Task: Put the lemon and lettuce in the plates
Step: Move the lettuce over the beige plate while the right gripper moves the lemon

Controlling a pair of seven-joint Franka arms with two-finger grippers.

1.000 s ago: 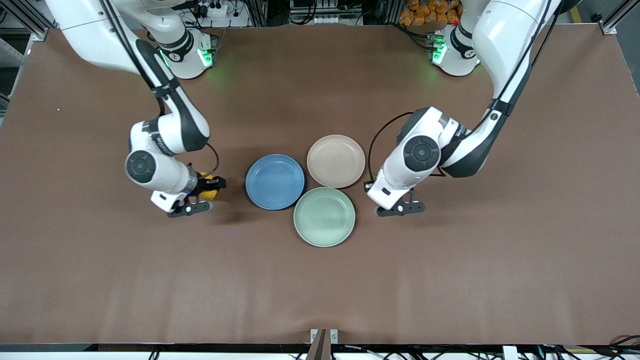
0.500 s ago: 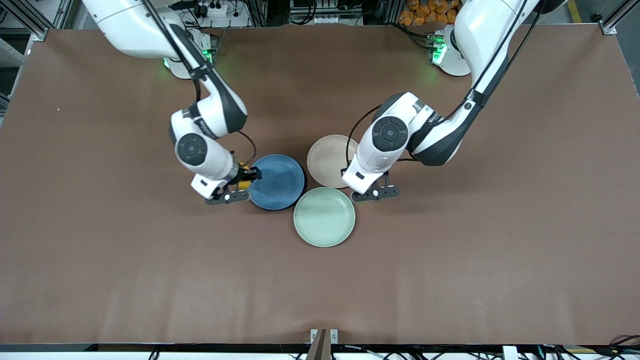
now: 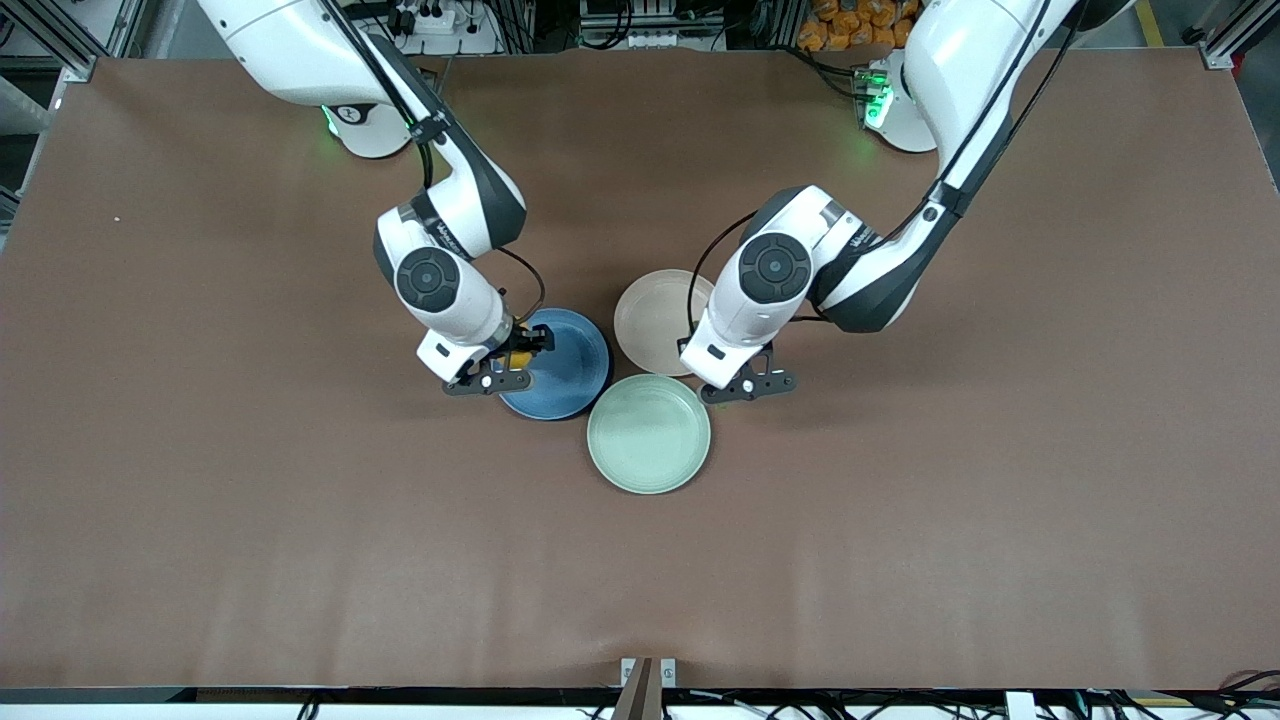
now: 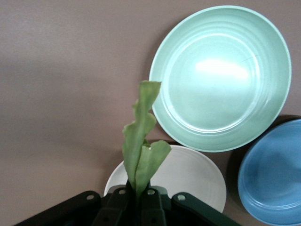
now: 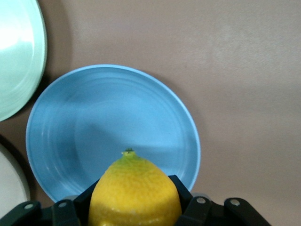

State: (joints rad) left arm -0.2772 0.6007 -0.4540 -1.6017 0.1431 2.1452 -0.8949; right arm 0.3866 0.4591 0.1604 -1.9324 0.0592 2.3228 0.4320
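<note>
From the front view I see three plates clustered mid-tabletop (image 3: 200, 500), all bare inside: the blue plate (image 3: 570, 370), the beige-pink plate (image 3: 652, 318) beside it toward the left arm's end and a little farther from the camera, and the mint-green plate (image 3: 649, 433) nearest the camera, touching or almost touching both. My right tool (image 3: 520, 352) hangs over the blue plate's rim at about its 9 o'clock, clamped on the lemon (image 3: 519, 357), of which only a yellow sliver shows under the wrist. My left tool (image 3: 722, 372) sits over the beige-pink plate's edge at roughly its 4 o'clock; its fingers and load are hidden here by the wrist. There is pale lettering on both forearms, too small for me to read.

In the left wrist view, the left tool (image 4: 137, 200) is pinched tight on the base of the lettuce (image 4: 140, 141), a long wrinkly green leaf standing out past the fingertips. Under it lies the beige-pink plate (image 4: 188, 174), with the mint-green plate (image 4: 221, 77) and part of the blue plate (image 4: 273, 174) also showing, all without contents.

In the right wrist view, the right tool (image 5: 135, 207) grips the lemon (image 5: 135, 193) between its dark fingers, stem nub pointing outward, above the blue plate (image 5: 113, 117), which holds nothing. Slivers of the mint-green plate (image 5: 19, 52) and the beige-pink plate (image 5: 9, 183) show at the frame's edge.
</note>
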